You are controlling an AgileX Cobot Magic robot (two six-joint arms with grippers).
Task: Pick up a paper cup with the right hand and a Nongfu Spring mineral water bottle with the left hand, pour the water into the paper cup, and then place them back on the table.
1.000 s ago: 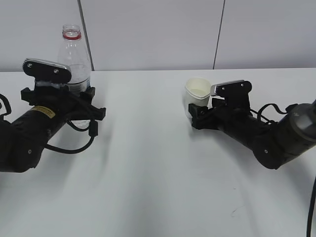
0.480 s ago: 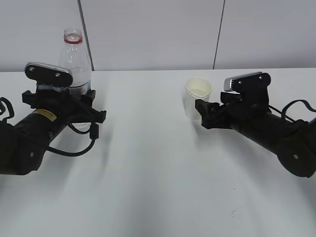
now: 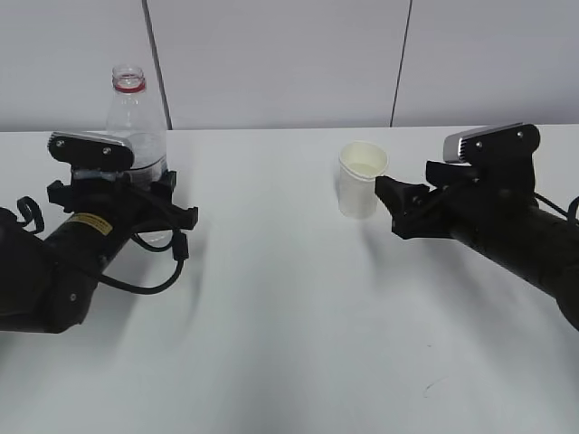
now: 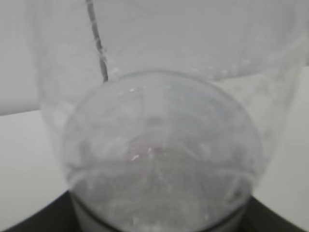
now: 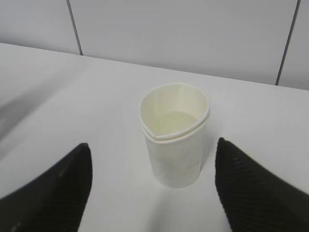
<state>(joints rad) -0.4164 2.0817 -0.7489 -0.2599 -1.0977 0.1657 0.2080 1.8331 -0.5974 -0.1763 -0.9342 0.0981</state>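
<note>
Scuff mark [image 3: 431,387] on the near tabletop [image 3: 289,344], right side. Right tool [image 5: 153,186]: fingers [image 5: 58,186] spread wide, holding nothing, tips short of the paper cup [image 5: 175,140]. Cup stands upright on the tabletop between and just beyond the fingertips, apart from both, rim dented, liquid visible inside. Left tool [image 3: 122,185]: sits around the lower body of the Nongfu Spring bottle [image 3: 134,117], gripping it. Bottle upright, capless, red neck ring on top, at the far left of the tabletop. Left wrist view is filled by clear bottle [image 4: 159,145], blurred.
</note>
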